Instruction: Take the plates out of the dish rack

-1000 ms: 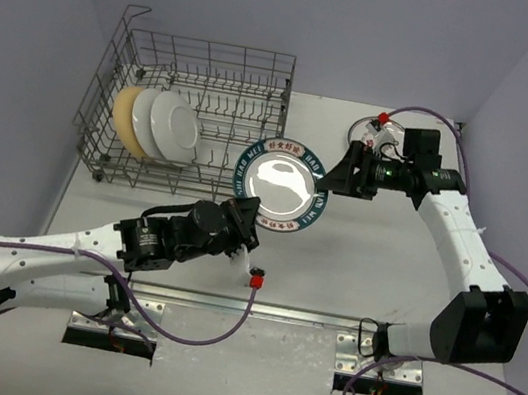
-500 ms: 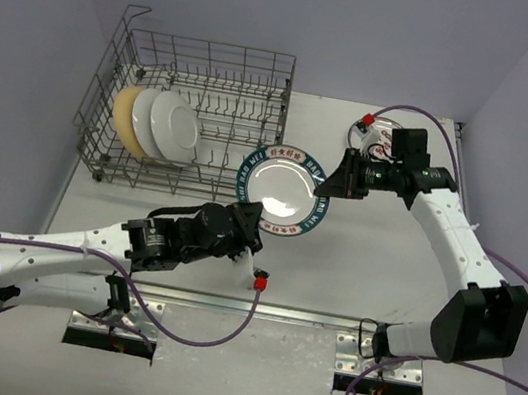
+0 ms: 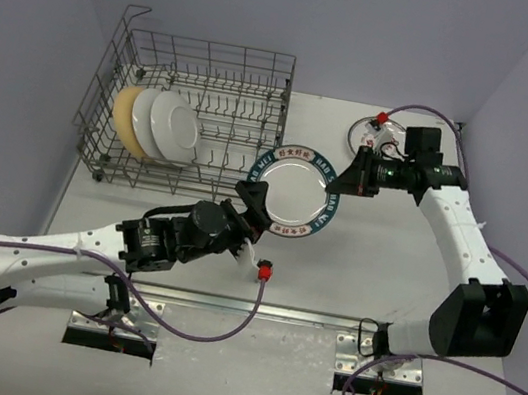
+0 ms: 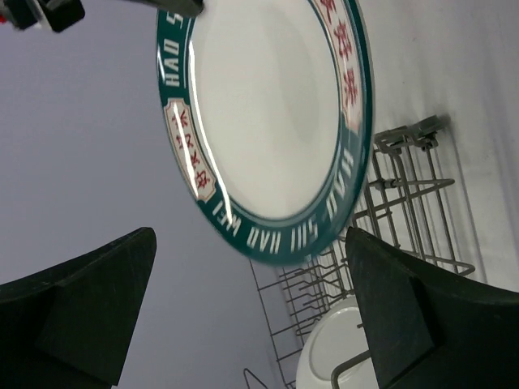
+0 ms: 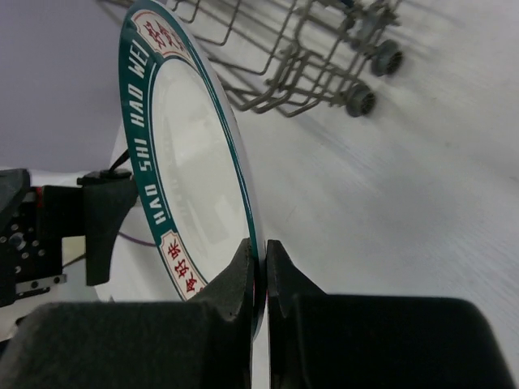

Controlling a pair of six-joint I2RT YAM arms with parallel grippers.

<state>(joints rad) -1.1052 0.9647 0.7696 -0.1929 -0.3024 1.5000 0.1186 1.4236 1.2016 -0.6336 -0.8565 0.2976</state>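
A teal-rimmed plate [image 3: 294, 190] with red lettering hangs above the table, just right of the dish rack [image 3: 214, 44]. My right gripper [image 3: 344, 183] is shut on its right rim; in the right wrist view the fingers [image 5: 243, 275] pinch the plate [image 5: 190, 178] edge. My left gripper [image 3: 253, 201] stands open at the plate's lower left. In the left wrist view the plate [image 4: 268, 113] floats free between wide jaws. A tan plate [image 3: 123, 113] and two white plates [image 3: 174, 127] stand upright in the rack's left end.
Another plate [image 3: 364, 131] lies flat on the table at the back right, partly under my right wrist. The rack's wire wall [image 4: 405, 178] and a white plate [image 4: 332, 356] show behind the left fingers. Purple walls close in on both sides.
My left gripper has opened and let go of the teal-rimmed plate. My right gripper has closed on its rim, and the plate has shifted slightly right and away.
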